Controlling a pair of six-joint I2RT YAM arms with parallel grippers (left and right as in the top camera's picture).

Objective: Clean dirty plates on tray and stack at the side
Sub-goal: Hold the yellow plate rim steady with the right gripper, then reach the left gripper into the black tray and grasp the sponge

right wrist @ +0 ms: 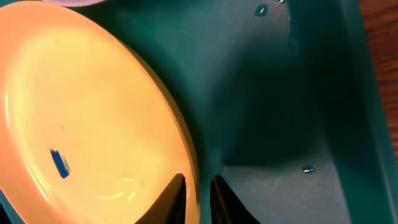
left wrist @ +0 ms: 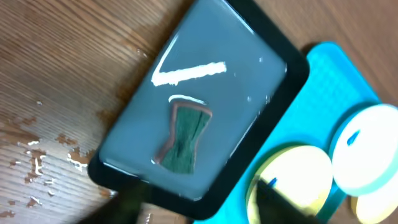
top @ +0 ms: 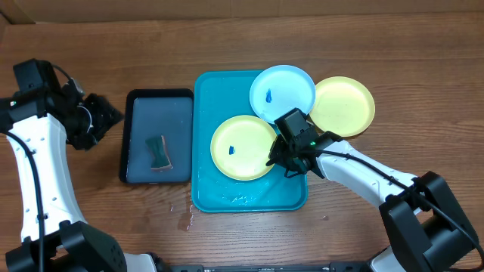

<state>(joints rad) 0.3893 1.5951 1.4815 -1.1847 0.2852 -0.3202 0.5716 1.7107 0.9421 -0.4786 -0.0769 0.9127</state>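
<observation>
The turquoise tray (top: 249, 195) holds a yellow-green plate (top: 238, 147) with a small blue smudge. A light blue plate (top: 283, 91), also smudged, lies over the tray's far right corner. A second yellow-green plate (top: 344, 106) lies on the table just right of the tray. My right gripper (top: 276, 155) is at the right rim of the plate in the tray. In the right wrist view its fingers (right wrist: 198, 193) are closed on that plate's (right wrist: 93, 112) rim, one on each side. My left gripper (top: 106, 117) is open and empty, left of the black tray.
A black tray (top: 136, 136) with shallow water and a green sponge (top: 158, 153) stands left of the turquoise tray. The left wrist view shows the sponge (left wrist: 183, 140) too. Water drops (top: 184, 215) lie on the wood by the turquoise tray's front left corner.
</observation>
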